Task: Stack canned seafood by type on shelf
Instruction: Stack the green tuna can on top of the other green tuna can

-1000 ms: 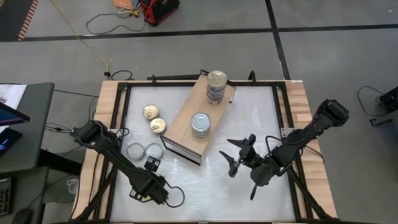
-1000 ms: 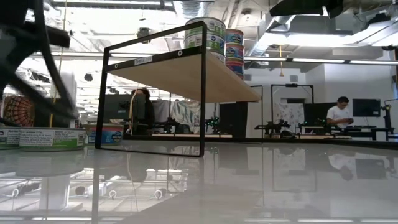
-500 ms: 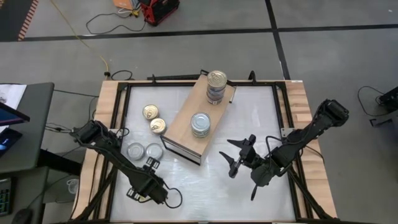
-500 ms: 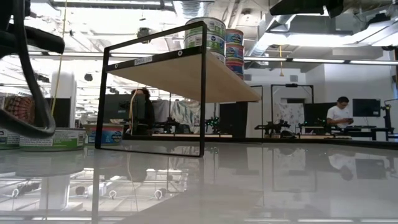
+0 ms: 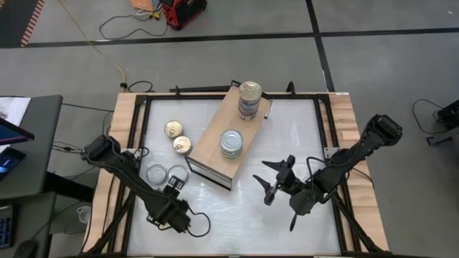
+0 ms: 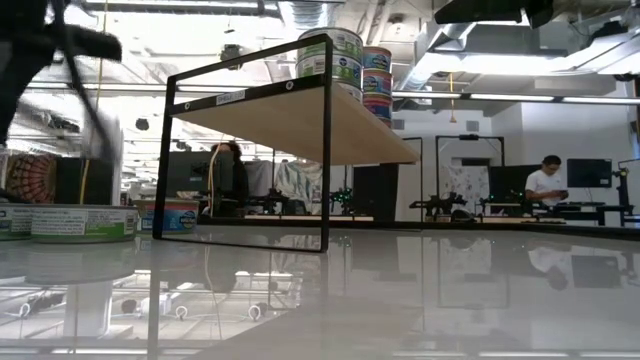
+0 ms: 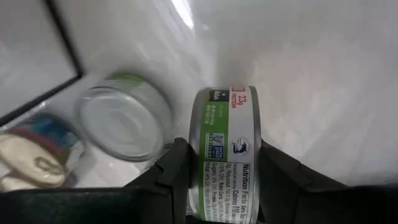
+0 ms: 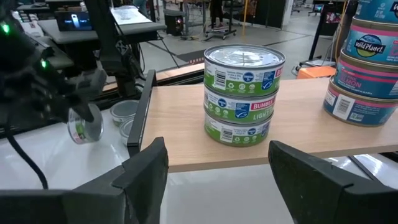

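**Left gripper holding a green-label tin, right arm idle**

Near the table's front-left, the left gripper (image 5: 174, 188) is clamped on a silver-lidded tin (image 7: 225, 152), fingers (image 7: 175, 180) pressing both flat faces so the tin sits on edge, green label facing the wrist camera. Right wrist view shows the same tin (image 8: 84, 126) lifted off the table surface, left of the shelf.

Just beside the gripper, one more silver-lidded tin on table (image 5: 155, 173); a second one next to it looks partly covered by the gripper in the high view. Two gold-lidded tins (image 5: 173, 129) and (image 5: 183, 144) sit farther back, between the left rail and the shelf, close together.

Shelf (image 5: 211, 147) lies diagonally across mid-table. On top: a stack of three green-label tins (image 8: 244, 93) near its front end, and a taller gold-topped stack (image 5: 249, 99) with pink/blue labels at the far end. Stacks well apart.

Right gripper (image 5: 276, 180) hovers over bare table right of the shelf's front corner, jaws spread wide, nothing between them. Its camera looks straight at the green stack.

Low view: shelf frame (image 6: 250, 160) with both stacks on top, loose tins (image 6: 82, 222) on table at left. Person seated in the room behind, far right.
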